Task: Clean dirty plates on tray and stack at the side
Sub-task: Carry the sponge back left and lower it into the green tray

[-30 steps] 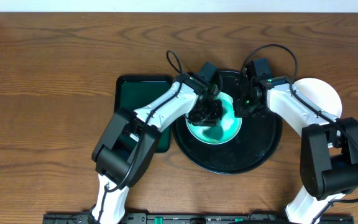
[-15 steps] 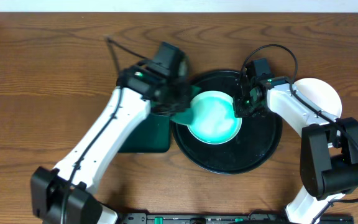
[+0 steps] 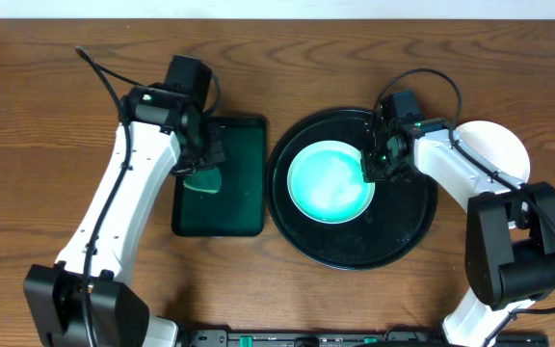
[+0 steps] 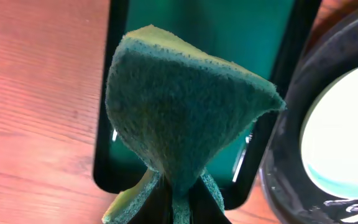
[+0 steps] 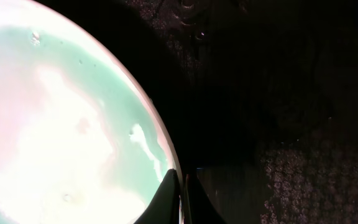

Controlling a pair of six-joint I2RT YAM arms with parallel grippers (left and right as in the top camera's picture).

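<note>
My left claw (image 3: 201, 162) is clamped on a green sponge (image 4: 179, 118). The wrist view shows it pinched at its lower end and fanning out above the fingers, with a yellowish edge at the fold. It hangs over the near-left part of the rectangular green tray (image 3: 244, 207), which lies on the desk (image 3: 66, 96) just left of the black tray (image 3: 355, 258).

The plate (image 3: 330, 181) lies flat inside the black tray, a little left of its centre, with its face pale mint toward the rim and whiter in the middle. My right claw (image 3: 372, 166) is at the plate's right edge. In the right wrist view its fingertips (image 5: 173, 186) are drawn together on the rim, so I read it as gripping the plate there. A few small droplets sit on the plate's surface near that edge.

A white plate (image 3: 499, 145) rests on the desk beside the black tray's right side, partly under my right arm.
</note>
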